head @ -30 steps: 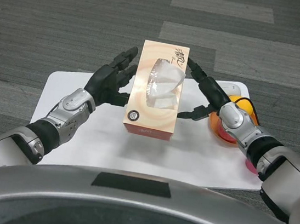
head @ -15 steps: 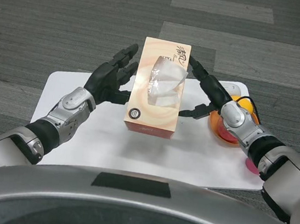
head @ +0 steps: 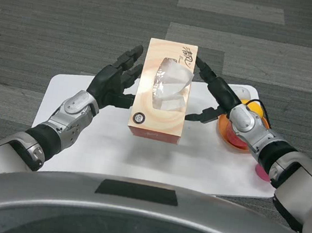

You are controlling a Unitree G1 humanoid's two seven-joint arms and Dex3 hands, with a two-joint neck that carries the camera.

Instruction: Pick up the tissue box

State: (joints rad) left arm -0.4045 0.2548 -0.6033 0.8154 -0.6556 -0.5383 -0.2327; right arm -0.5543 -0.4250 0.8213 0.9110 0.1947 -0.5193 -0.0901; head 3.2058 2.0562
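**A:** What sits at the centre of the view?

**B:** A tall, peach-coloured cardboard tissue box (head: 162, 91) with white tissue puffing out of its oval opening. It is held between two black robot hands above a white rectangular table (head: 84, 136), its top face tipped towards the camera.

**A:** How do the hands hold it?

**B:** The left hand (head: 113, 83) presses flat against the box's left side, fingers extended and lying along the edge, the thumb tucked towards the lower part of that side. The right hand (head: 216, 96) presses on the right side — long fingers reaching up to the box's upper corner, the thumb pointing in at the lower half. Neither hand wraps round the box; they clamp it from opposite sides.

**A:** Is the box touching the table?

**B:** It seems lifted clear, with a soft shadow on the white surface below it — though the gap itself is hard to judge from this angle.

**A:** Anything else?

**B:** An orange and pink rounded object (head: 240, 130), partly hidden behind the right wrist, rests at the table's right edge. Grey striped carpet (head: 71, 19) lies beyond.
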